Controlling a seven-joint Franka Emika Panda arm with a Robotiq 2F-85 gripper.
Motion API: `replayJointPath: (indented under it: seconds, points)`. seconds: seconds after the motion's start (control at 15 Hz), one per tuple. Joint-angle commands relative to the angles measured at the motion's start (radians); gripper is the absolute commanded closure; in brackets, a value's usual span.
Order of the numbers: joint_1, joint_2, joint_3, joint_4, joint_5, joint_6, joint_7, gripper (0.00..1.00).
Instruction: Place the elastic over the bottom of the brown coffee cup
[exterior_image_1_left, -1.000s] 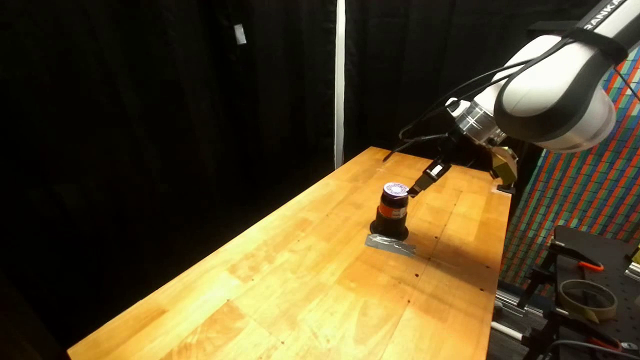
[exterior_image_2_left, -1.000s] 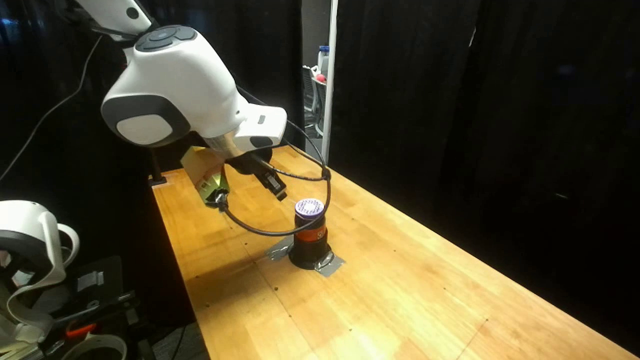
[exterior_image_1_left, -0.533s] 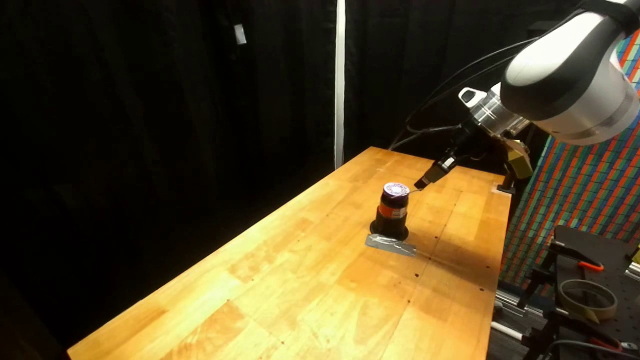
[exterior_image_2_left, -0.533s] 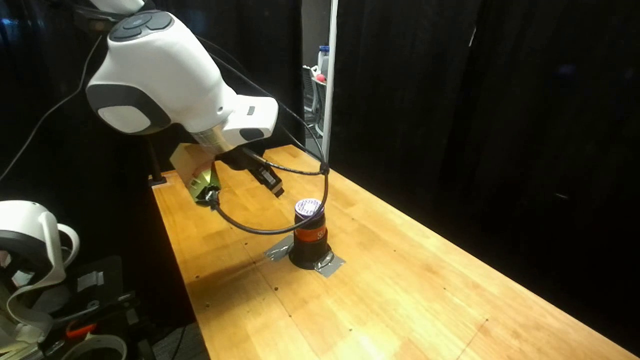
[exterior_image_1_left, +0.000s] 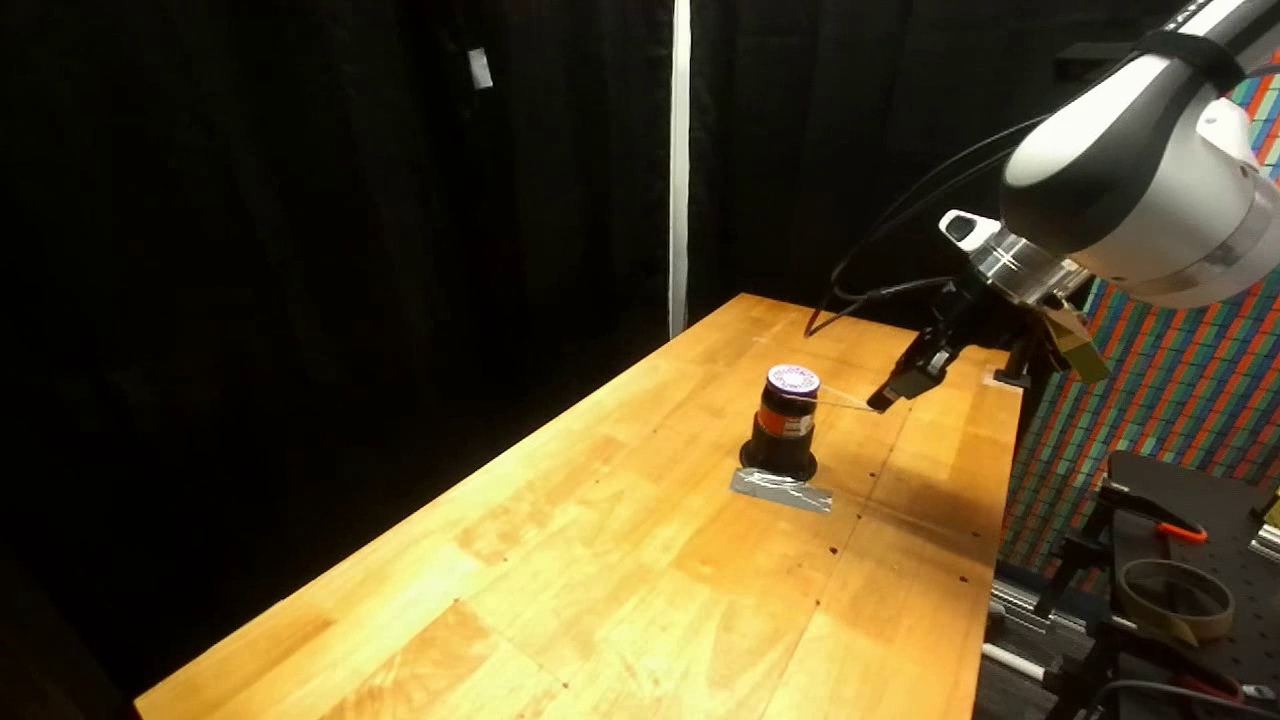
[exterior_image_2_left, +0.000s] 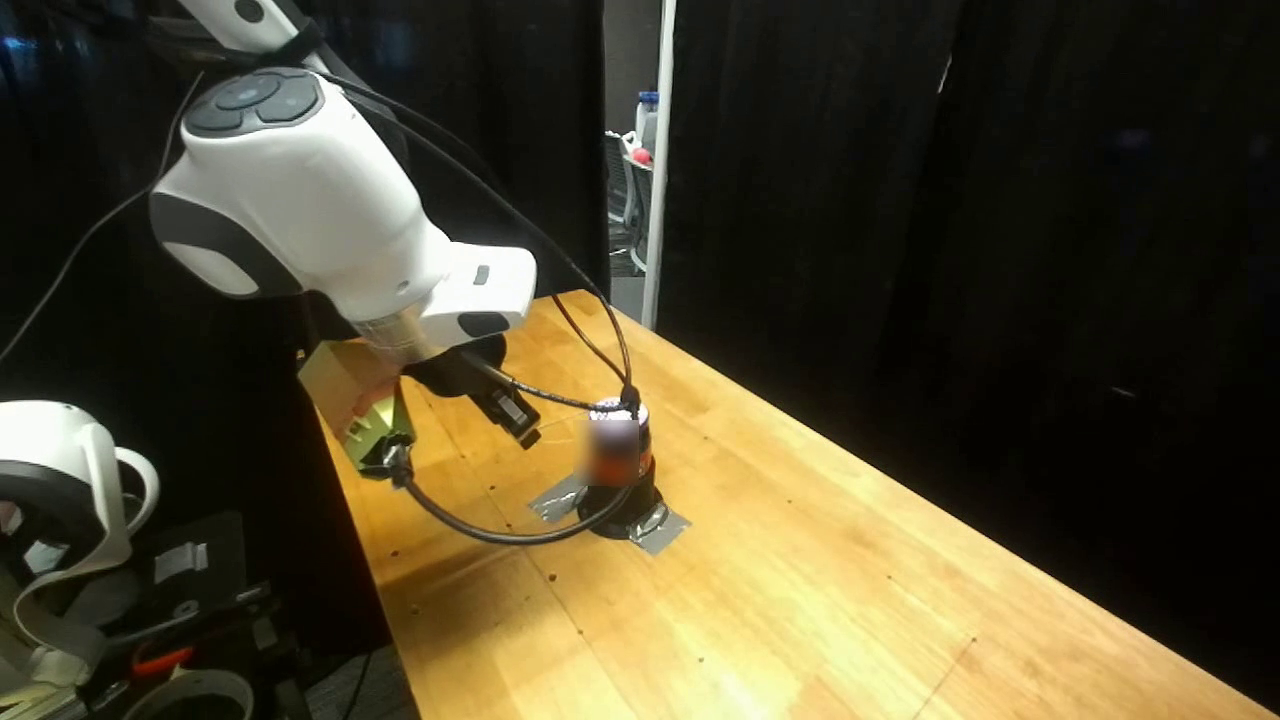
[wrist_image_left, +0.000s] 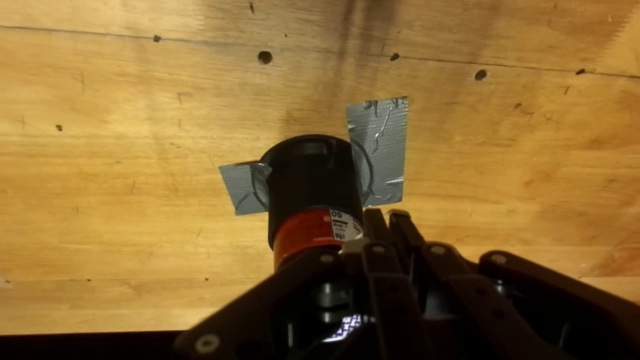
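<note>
- Nearest to me, in an exterior view, the wooden table (exterior_image_1_left: 520, 600) runs away toward 1 o'clock.
- On it, a strip of grey tape (exterior_image_1_left: 781, 490) lies at 6 o'clock from a black flanged base (exterior_image_1_left: 778, 458).
- In that base the brown coffee cup (exterior_image_1_left: 790, 408) stands upright, its long axis vertical, its pale patterned end (exterior_image_1_left: 793, 380) facing up, a reddish-orange band (exterior_image_1_left: 783, 424) below.
- An elastic (exterior_image_1_left: 850, 406) stretches taut from just under that end toward 3 o'clock; whether it circles the cup I cannot tell.
- There the gripper (exterior_image_1_left: 882, 403) points down between 7 and 8 o'clock, apart from the cup; its fingers (wrist_image_left: 376, 229) stand almost together in the wrist view, the elastic's end caught at the tips.
- Behind it all hangs a black curtain (exterior_image_1_left: 350, 250).
</note>
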Motion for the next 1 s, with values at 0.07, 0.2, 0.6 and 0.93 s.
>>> replayJointPath:
  seconds: [0.07, 0.2, 0.6, 0.93]
  points:
    - [0.026, -0.037, 0.002, 0.026, 0.230, 0.017, -0.263, 0.88]
    - [0.023, -0.056, 0.001, 0.051, 0.358, 0.008, -0.396, 0.89]
    - [-0.037, -0.091, 0.012, 0.065, 0.693, -0.035, -0.793, 0.60]
    - [-0.121, -0.071, 0.018, 0.053, 0.930, -0.109, -1.119, 0.23]
